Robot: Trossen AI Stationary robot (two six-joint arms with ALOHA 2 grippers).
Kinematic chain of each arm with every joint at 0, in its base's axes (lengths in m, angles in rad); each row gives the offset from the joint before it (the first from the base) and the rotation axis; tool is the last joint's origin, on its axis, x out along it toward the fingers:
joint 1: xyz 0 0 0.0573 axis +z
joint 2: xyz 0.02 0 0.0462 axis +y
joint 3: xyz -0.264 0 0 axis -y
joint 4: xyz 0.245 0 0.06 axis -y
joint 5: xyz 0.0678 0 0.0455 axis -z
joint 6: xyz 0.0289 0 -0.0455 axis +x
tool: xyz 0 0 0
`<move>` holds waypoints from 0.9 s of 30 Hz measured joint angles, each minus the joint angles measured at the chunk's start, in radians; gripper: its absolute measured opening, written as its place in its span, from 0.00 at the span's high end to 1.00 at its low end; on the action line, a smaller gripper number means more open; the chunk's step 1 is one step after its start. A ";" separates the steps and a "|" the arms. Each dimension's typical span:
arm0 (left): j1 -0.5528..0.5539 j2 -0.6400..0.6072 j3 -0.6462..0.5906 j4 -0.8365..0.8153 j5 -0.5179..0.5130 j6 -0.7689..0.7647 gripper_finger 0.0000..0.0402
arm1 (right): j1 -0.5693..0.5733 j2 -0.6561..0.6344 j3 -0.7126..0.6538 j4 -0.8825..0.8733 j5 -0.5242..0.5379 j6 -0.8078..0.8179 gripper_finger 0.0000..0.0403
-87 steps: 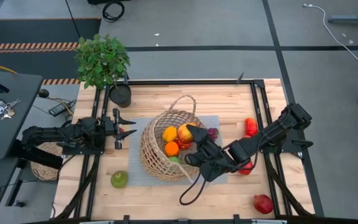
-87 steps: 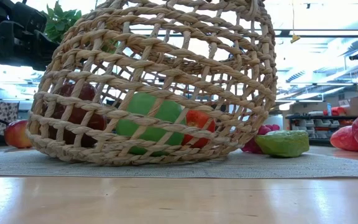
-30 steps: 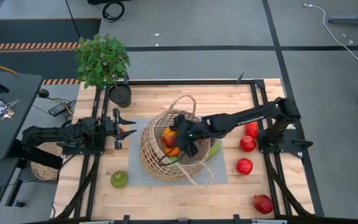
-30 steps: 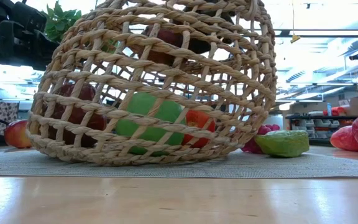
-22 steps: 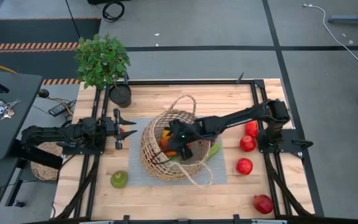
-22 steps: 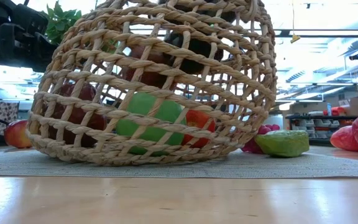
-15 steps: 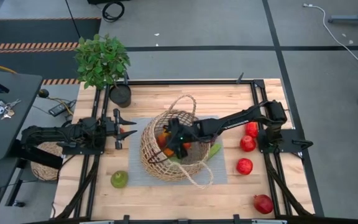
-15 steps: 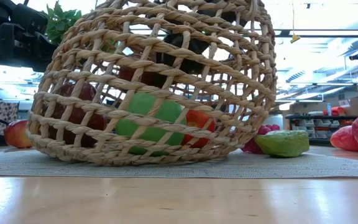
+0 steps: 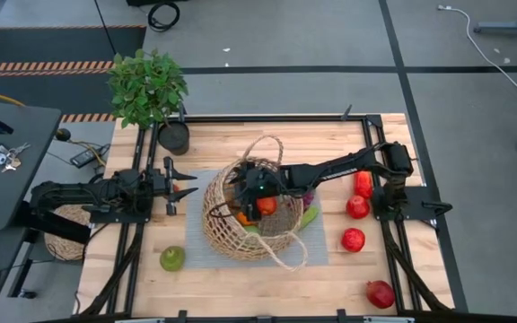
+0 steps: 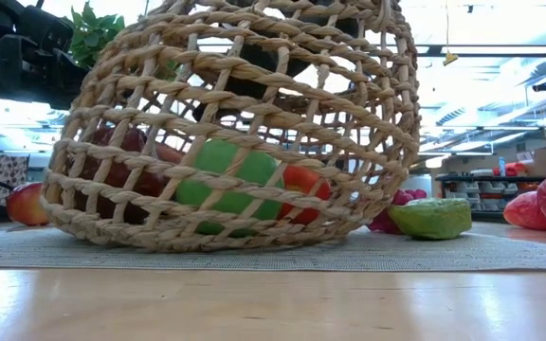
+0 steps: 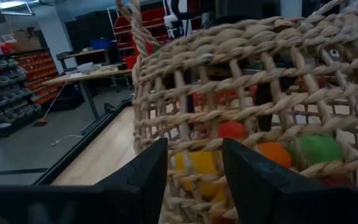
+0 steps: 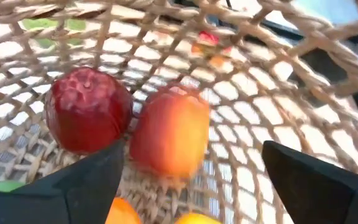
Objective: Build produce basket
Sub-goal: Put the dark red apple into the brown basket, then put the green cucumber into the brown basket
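Observation:
The tan wicker basket point(image 9: 245, 220) sits tilted on a grey mat point(image 9: 317, 251), its rim facing up and toward the table's right. Inside it lie orange, red, yellow and green produce point(image 10: 226, 175). My right gripper point(image 9: 248, 186) reaches into the basket from the right and hangs open point(image 12: 191, 155) above a dark red apple point(image 12: 89, 118) and an orange-red fruit point(image 12: 169, 134), touching neither. My left gripper point(image 9: 185, 182) waits open point(image 11: 194, 168) just left of the basket's wall point(image 11: 241, 93).
On the table's right side lie three red fruits point(image 9: 357, 207), a pomegranate point(image 9: 380, 293) near the front corner, purple grapes point(image 9: 308, 192) and a green piece point(image 10: 431, 218) by the basket. A green fruit point(image 9: 171, 258) sits front left. A potted plant point(image 9: 149, 90) stands far left.
My right gripper has carried a red fruit farther into the basket, toward the table's left, and let it go. The fruit has dropped from under the fingers and now lies among the produce at the bottom. The basket has stayed in place.

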State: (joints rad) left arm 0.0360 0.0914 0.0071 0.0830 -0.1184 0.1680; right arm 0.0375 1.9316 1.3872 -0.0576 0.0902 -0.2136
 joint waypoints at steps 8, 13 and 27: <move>0.000 0.000 0.000 0.000 0.000 0.000 0.60 | 0.036 -0.132 0.000 -0.136 0.112 0.037 0.04; 0.000 0.000 0.000 0.000 0.000 0.000 0.60 | 0.069 -0.270 0.000 -0.191 0.125 0.094 0.08; 0.000 0.000 0.000 0.000 0.000 0.000 0.60 | 0.194 -0.568 0.001 -0.747 0.203 0.382 0.13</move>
State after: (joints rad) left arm 0.0357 0.0914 0.0069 0.0834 -0.1182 0.1680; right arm 0.2318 1.3636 1.3880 -0.8042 0.2936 0.1680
